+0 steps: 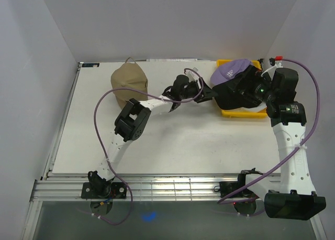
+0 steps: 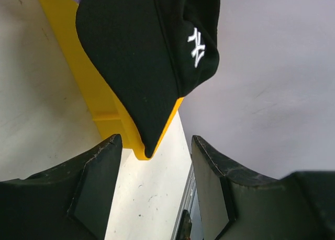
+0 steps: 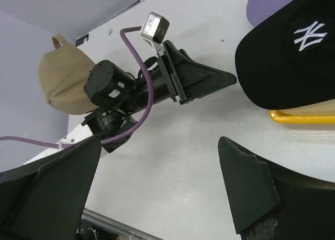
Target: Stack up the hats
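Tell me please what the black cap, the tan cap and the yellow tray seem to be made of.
Black cap: woven fabric, matte; the white logo looks stitched. Tan cap: soft matte cloth, creased and slumped. Yellow tray: probably moulded plastic, smooth with a slight sheen.

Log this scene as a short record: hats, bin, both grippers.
tan cap: on the table, far left, apart from the other hats
black cap: white logo, on the yellow bin, brim overhanging its edge
lavender cap: in the bin, partly covered by the black cap
left gripper: open, empty, pointed at the black cap's brim
right gripper: open, empty, above the table near the bin
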You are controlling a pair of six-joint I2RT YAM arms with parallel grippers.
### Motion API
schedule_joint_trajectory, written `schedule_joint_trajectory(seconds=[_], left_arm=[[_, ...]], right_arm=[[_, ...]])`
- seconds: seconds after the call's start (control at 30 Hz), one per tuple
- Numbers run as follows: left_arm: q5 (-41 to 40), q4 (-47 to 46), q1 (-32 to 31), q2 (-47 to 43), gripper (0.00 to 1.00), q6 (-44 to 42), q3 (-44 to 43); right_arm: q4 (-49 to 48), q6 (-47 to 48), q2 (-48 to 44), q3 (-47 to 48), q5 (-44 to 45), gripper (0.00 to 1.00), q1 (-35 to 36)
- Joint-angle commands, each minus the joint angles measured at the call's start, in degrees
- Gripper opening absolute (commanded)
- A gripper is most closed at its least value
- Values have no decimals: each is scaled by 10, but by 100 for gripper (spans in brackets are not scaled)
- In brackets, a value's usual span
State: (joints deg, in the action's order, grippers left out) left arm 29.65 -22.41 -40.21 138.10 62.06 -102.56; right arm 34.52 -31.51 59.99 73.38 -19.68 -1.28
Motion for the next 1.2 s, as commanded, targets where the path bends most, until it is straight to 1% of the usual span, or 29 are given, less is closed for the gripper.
schedule_joint_trajectory(seconds=[0.0,0.13,0.27,0.37,0.47,0.63,0.73,0.83,0.87,0.93,0.97,1.17], left_arm=[[3,-41,-9,14,66,30,-31],[-11,-46,-18,42,66,41,-56],[-17,-73,-19,52,64,67,-60],[-19,-84,-20,56,61,80,-68],[-24,-89,-22,58,57,85,-69],[-23,-92,-26,68,45,91,-86],[-22,-94,-29,74,40,94,-94],[-19,-94,-29,80,22,100,-103],[-17,-94,-29,81,13,101,-105],[-14,-94,-31,83,3,101,-113],[-14,-94,-32,83,0,100,-115],[-18,-95,-34,71,0,116,-127]], right_arm=[[-29,-2,-2,-10,-14,98,-1],[-33,-6,-4,-14,-18,98,-1],[-33,-5,-7,-18,-19,98,-1],[-37,-5,-14,-30,-22,97,-1],[-40,-6,-18,-38,-23,97,-1],[-45,-7,-21,-43,-24,97,-1],[-46,-8,-22,-47,-23,97,-1],[-46,-8,-23,-49,-21,97,-1],[-46,-7,-24,-49,-21,97,-1],[-45,-7,-24,-46,-21,97,-1],[-44,-8,-22,-44,-21,97,-1],[-39,-11,-21,-22,-13,97,-1]])
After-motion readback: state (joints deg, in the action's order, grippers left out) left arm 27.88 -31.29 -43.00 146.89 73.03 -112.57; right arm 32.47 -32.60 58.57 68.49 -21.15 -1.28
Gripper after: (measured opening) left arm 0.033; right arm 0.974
